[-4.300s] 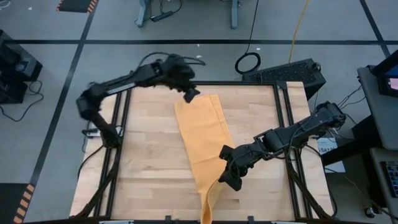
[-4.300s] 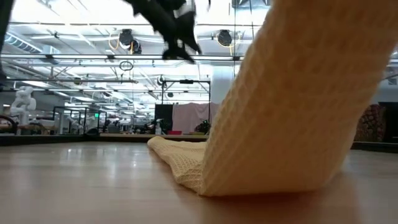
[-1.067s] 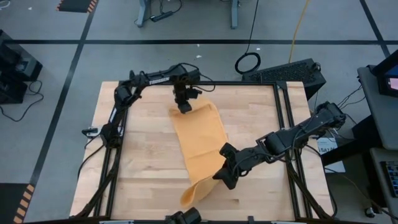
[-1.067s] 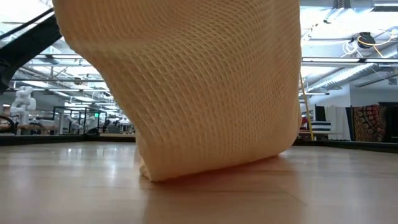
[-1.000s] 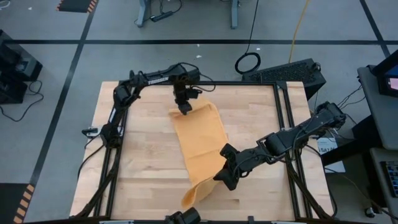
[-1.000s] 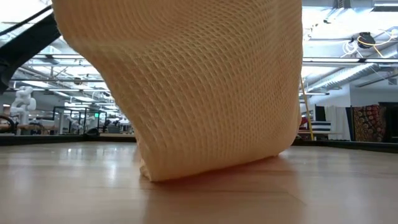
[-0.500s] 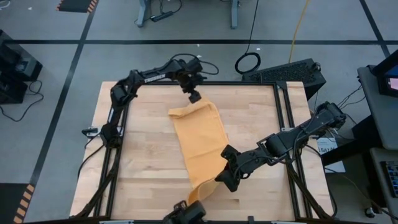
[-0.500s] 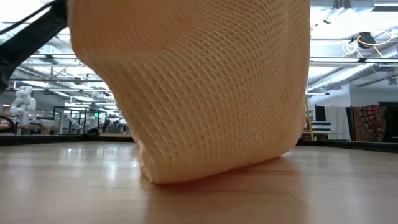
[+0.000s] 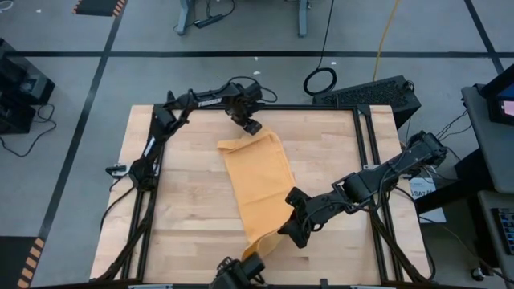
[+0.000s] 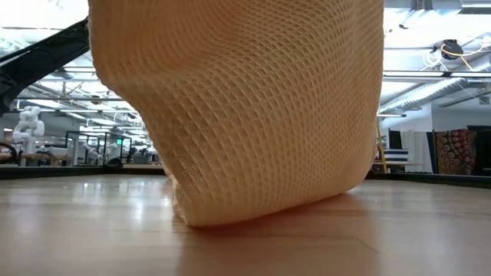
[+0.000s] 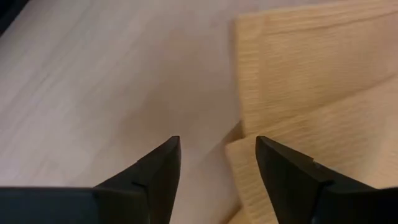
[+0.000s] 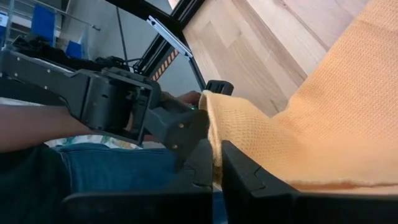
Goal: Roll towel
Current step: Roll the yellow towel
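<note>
The orange-yellow towel [image 9: 259, 185] lies lengthwise on the wooden table, far end flat, with its far left corner [image 9: 227, 146] doubled over. Its near end is raised and curls over, resting on the table by its lower fold [image 10: 253, 211]. My left gripper [image 9: 251, 127] is open just above the towel's far edge; in the left wrist view [image 11: 217, 155] one finger stands over bare wood and the other over the towel [image 11: 305, 87], touching nothing. My right gripper [image 9: 287, 230] is shut on the towel near its near end. My right gripper pinches the towel's right-hand edge [image 12: 213, 140] between its two fingers [image 12: 249, 174], near the towel's near end. The fingers come slanting from the table's right side. That part is lifted off the table and the cloth sags slack below it to the fold on the wood [image 10: 253, 211].
A dark device [image 9: 239, 273] sits at the table's near edge; in the right wrist view it shows [image 12: 118, 102] with a person's arm [image 12: 31, 124] and jeans behind it. Black frame rails [image 9: 154, 160] run along both sides. Bare wood lies left of the towel [image 9: 185, 209].
My left gripper has moved down near the towel's far left corner and now hovers above the far edge. That corner now lies doubled over. My right gripper has kept the near end raised, almost still.
</note>
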